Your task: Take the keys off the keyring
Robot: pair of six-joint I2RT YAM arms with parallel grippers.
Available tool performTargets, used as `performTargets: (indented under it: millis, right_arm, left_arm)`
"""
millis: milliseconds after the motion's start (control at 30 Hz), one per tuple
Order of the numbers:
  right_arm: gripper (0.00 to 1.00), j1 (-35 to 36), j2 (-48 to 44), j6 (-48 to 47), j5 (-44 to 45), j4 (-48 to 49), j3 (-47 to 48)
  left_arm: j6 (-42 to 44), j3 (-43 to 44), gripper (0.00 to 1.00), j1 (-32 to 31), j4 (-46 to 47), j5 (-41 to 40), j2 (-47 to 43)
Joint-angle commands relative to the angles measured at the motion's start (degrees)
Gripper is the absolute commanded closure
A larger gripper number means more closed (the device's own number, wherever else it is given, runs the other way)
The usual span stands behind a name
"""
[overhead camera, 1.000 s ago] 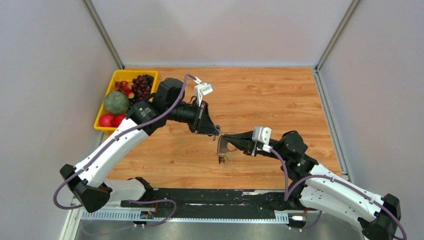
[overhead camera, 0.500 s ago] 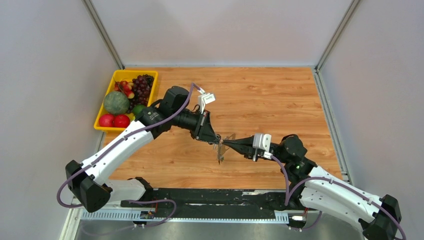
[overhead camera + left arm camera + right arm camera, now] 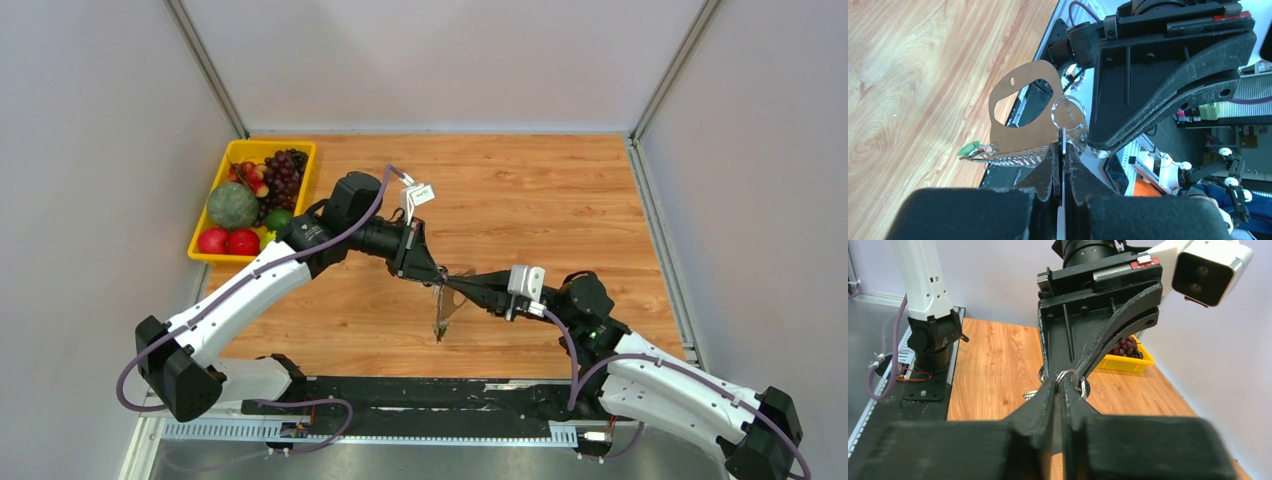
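Right pincer [image 3: 1062, 384] jaws are together, clamped on a small silver wire ring [image 3: 1068, 97] at their tips. Left pincer [image 3: 1062, 145] is also closed, its tips meeting the ring from the opposite side; whether it grips, I cannot tell. The flat brownish translucent oval-holed keyring [image 3: 1023, 137] hangs below both pincers, off the wooden surface [image 3: 923, 75], with a green-headed key [image 3: 969, 148] at its far end.

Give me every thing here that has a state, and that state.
left gripper: shut on the keyring's edge.
right gripper: shut on the small silver ring, tip to tip with the left gripper.
keyring: held in the air, hanging below both grippers.
keys: still on the keyring, bunched at one edge.
yellow tray: holds fruit.
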Motion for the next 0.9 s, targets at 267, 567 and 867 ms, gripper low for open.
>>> performTargets:
  millis: [267,567,867]
  right_arm:
    - [0.61,0.0,-0.6,3.2,3.0,0.1,1.8]
    - [0.60,0.1,-3.1,4.1,5.1,-6.8,3.1]
    - [0.60,0.1,-1.2,6.7,4.3,-4.4,3.8]
  left_arm:
    - [2.6,4.8,1.00,-0.3,-1.0,-1.4,-2.8]
    - [3.9,7.9,1.00,-0.4,-4.4,-2.7,-3.1]
    - [3.2,8.1,1.00,-0.3,-4.2,-3.0,-3.0]
